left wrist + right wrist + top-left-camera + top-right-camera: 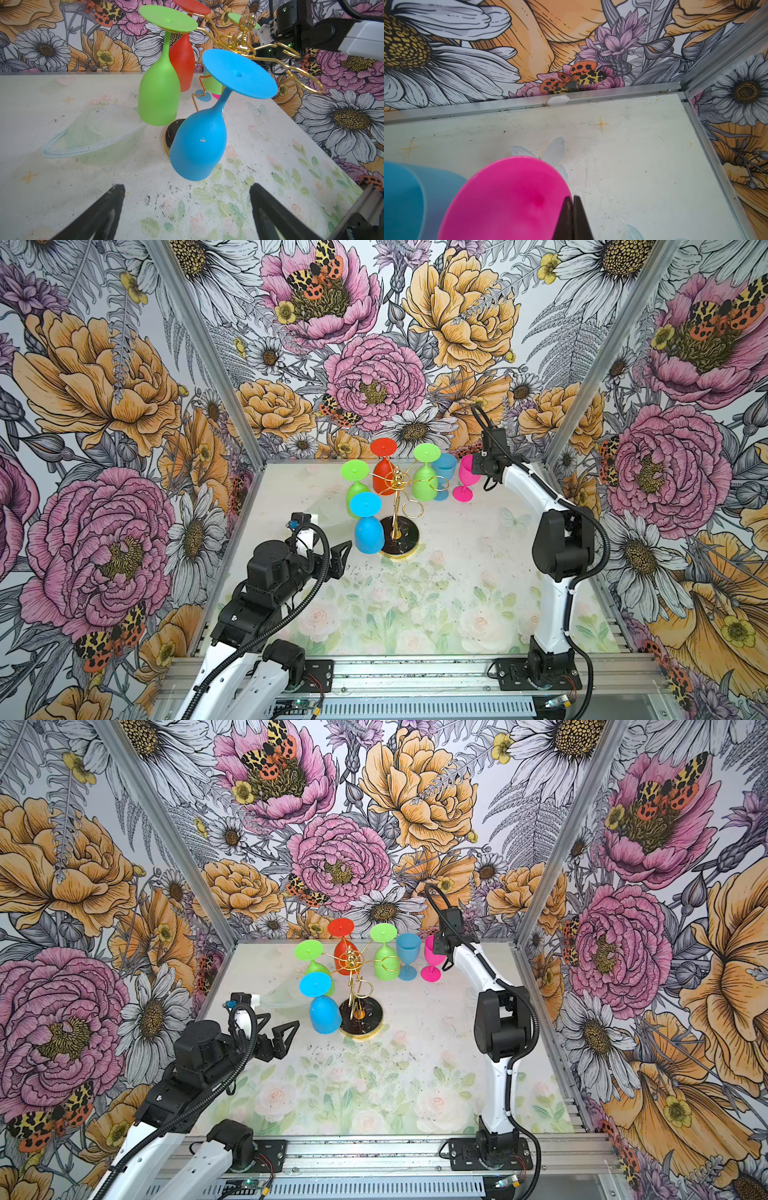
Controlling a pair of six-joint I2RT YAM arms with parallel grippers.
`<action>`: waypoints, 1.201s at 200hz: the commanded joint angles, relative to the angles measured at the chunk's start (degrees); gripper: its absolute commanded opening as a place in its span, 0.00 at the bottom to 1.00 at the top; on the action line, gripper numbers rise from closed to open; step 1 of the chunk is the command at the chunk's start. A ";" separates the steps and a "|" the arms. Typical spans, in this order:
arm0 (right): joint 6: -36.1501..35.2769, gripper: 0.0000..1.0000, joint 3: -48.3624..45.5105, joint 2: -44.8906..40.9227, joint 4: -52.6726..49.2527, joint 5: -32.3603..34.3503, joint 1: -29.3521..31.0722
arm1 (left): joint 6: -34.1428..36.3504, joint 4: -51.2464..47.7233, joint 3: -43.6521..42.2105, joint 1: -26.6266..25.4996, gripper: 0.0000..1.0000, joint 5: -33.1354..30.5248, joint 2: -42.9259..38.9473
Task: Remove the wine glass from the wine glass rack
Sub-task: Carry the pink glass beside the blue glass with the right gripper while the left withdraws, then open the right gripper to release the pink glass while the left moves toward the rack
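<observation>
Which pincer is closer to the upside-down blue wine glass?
Left. The left pincer sits open just in front of the hanging blue wine glass; the right pincer is shut on the rim of the standing pink wine glass, far back.

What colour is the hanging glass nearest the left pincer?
Blue glass, clearest in the left wrist view.

A blue wine glass [368,533] hangs upside down from the gold wine glass rack [405,537], near the left arm [270,566].

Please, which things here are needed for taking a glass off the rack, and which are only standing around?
Job: wine glass rack; its hanging blue glass, red glass, both green glasses; open left hand.
Idle: standing blue glass, on the table.
</observation>
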 commanded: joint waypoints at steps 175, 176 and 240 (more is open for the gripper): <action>-0.10 0.76 -6.79 -16.79 0.79 -5.79 -0.31 | -4.36 0.13 5.50 1.64 0.96 3.38 6.80; -0.08 0.76 -6.95 -17.03 0.79 -5.95 -0.29 | -4.45 0.09 5.54 1.64 0.96 3.49 6.81; 0.63 0.74 -19.51 -29.41 0.79 -18.96 -0.30 | -8.25 -0.03 10.25 6.13 0.94 13.68 7.29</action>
